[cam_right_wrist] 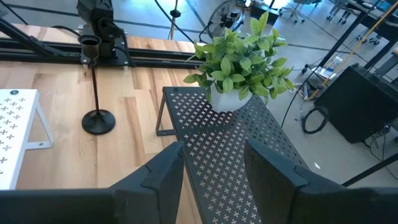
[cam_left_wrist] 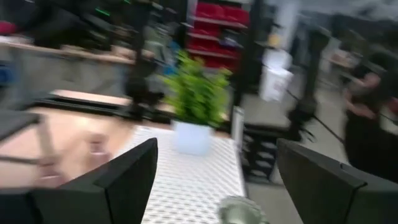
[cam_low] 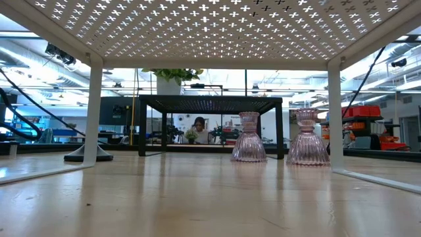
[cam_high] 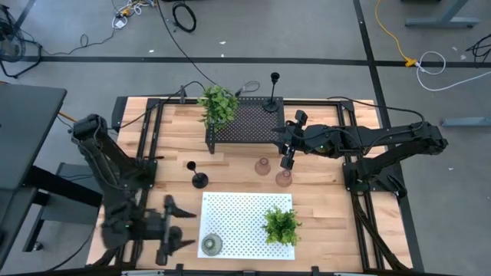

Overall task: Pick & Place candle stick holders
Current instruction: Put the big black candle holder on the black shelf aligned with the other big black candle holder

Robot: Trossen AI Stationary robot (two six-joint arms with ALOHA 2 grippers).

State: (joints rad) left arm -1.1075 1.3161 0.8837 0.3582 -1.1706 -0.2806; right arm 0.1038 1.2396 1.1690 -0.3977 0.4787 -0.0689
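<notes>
1. Wood table (cam_high: 322,207) on a grey shop floor; shelving and a seated person (cam_low: 198,130) visible beyond it in the low view.
2. My right gripper (cam_high: 290,142) hangs over the right end of the black mesh rack (cam_high: 249,123), fingers parted, nothing between them.
3. Just beside it on the table: two pink glass holders (cam_high: 262,166) (cam_high: 284,179), near each other, upright.
4. One slim black holder (cam_high: 272,98) stands on the rack's far right corner; another (cam_high: 198,178) on the table left of the pink ones.
5. My left gripper (cam_high: 175,231) is held high at the near-left edge, jaws wide, empty.
6. Olive-green holder (cam_high: 211,244) on the white perforated shelf (cam_high: 242,215), just beside my left fingers.
7. Leafy plants: one (cam_high: 218,105) on the rack, one (cam_high: 281,225) on the white shelf.
</notes>
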